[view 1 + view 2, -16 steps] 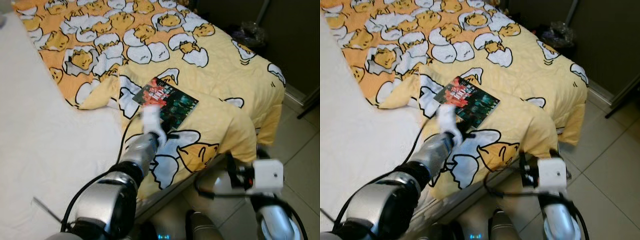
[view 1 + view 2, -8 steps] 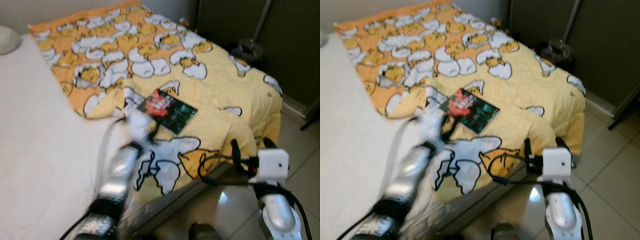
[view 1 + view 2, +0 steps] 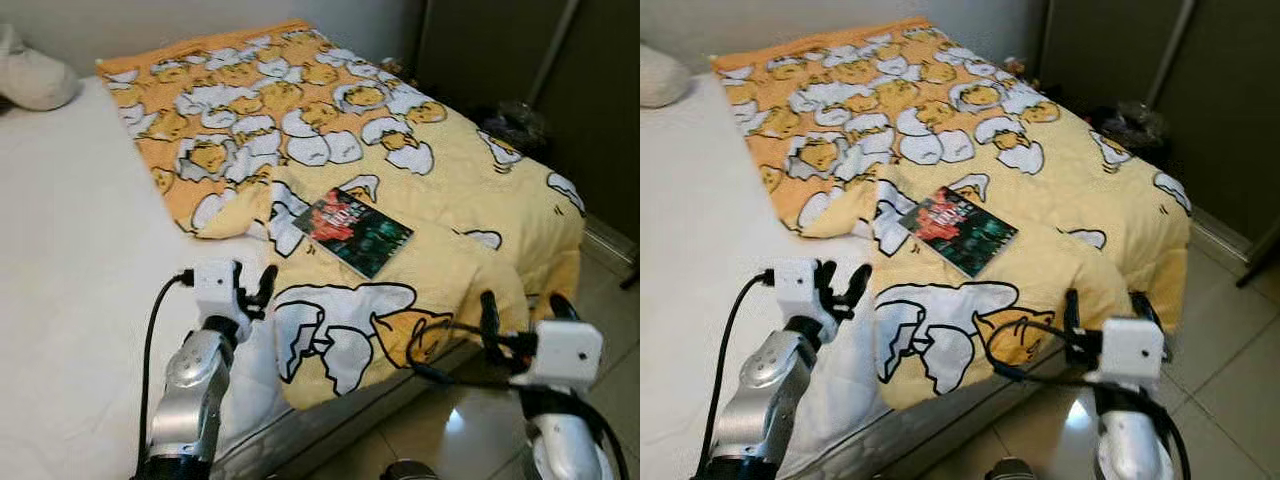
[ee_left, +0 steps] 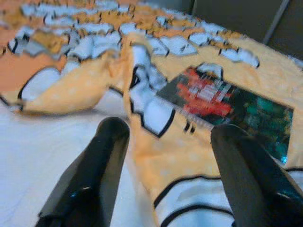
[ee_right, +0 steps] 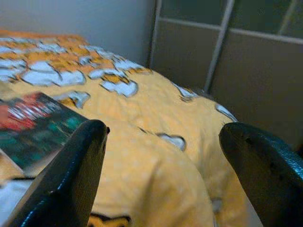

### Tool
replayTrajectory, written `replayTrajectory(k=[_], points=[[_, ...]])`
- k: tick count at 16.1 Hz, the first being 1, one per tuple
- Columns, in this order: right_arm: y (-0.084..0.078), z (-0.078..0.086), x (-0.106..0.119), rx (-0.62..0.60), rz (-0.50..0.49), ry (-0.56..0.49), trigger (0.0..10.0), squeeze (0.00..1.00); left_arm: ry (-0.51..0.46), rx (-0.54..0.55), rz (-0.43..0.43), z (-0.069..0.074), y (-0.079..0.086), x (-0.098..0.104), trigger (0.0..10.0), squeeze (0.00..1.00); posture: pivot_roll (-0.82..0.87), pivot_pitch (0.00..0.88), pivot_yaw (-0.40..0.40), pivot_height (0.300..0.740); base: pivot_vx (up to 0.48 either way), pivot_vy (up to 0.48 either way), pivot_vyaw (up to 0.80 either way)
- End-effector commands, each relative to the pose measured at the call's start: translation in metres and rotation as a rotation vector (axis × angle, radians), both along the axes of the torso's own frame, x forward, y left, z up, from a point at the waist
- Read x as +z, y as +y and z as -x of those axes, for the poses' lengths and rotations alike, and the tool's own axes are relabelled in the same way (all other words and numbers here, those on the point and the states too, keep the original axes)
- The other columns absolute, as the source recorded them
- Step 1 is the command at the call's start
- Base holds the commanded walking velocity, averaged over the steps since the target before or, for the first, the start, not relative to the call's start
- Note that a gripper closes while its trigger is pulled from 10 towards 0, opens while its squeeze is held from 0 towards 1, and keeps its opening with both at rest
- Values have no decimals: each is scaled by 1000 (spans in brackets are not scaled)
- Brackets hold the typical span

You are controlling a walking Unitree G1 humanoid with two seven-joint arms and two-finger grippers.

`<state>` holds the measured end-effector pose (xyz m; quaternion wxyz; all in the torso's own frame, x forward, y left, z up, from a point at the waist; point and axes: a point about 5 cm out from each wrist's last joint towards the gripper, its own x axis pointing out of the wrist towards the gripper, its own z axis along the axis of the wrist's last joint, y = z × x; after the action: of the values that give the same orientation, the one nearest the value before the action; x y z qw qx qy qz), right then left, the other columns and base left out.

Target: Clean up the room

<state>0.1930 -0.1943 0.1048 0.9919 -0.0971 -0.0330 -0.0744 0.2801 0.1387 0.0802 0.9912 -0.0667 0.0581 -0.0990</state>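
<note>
A dark book with a red and green cover lies flat on the yellow egg-print blanket on the bed. The same book lies ahead of my left gripper, whose fingers stand open and empty over the blanket's folded edge. In the head view my left gripper hovers over the bare sheet, short of the book. My right gripper is open and empty beside the bed's foot corner, over the floor. The book lies beyond it to one side.
The white mattress sheet is bare on the left, with a pale pillow at the head. Tiled floor runs along the right. Dark wardrobe doors stand behind, with a dark bag at their base.
My left arm has pulled back from the book toward me and now sits over the sheet. The camera has lifted, so more of the bed shows. The book has not moved.
</note>
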Motion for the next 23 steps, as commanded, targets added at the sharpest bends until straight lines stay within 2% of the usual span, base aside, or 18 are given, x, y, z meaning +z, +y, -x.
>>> replayTrajectory(k=[1,3,9,12,13,14,16,17,20,23], points=[[1,-3,-2,14,-2,-2,10000,0,-16,-32,7,-5,-9,6,10000,1000,-208,0,106,736,0,-454,0],[0,-13,2,30,7,-18,10000,0,15,-63,27,-11,-18,7,10000,1000,-220,0,104,736,126,-416,0],[3,-15,-2,48,5,-4,10000,0,56,-35,32,-13,-20,2,10000,1000,-219,9,95,736,250,-407,0],[4,-17,-2,57,2,-3,10000,0,48,-72,24,-14,-24,4,10000,1000,-217,17,95,736,252,-405,0],[4,-17,-3,62,3,-2,10000,0,36,-73,1,-17,-24,5,10000,945,-217,18,95,736,446,0,0],[4,-17,-3,66,5,-1,10000,0,53,-53,8,-21,-23,4,10000,0,-218,25,93,736,0,0,0],[5,-17,-4,69,4,4,10000,0,84,-30,22,-27,-22,2,10000,0,-220,33,92,736,0,0,0],[7,-14,-4,81,10,13,10000,0,143,21,110,-34,-23,-2,10000,0,-223,50,88,736,0,0,0],[11,-9,-6,116,15,37,10000,0,233,37,193,-47,-40,-13,10000,0,-240,89,73,736,0,0,219],[8,0,-7,92,17,63,10000,0,319,36,249,-58,-51,-20,10000,0,-275,120,71,736,0,0,408]])
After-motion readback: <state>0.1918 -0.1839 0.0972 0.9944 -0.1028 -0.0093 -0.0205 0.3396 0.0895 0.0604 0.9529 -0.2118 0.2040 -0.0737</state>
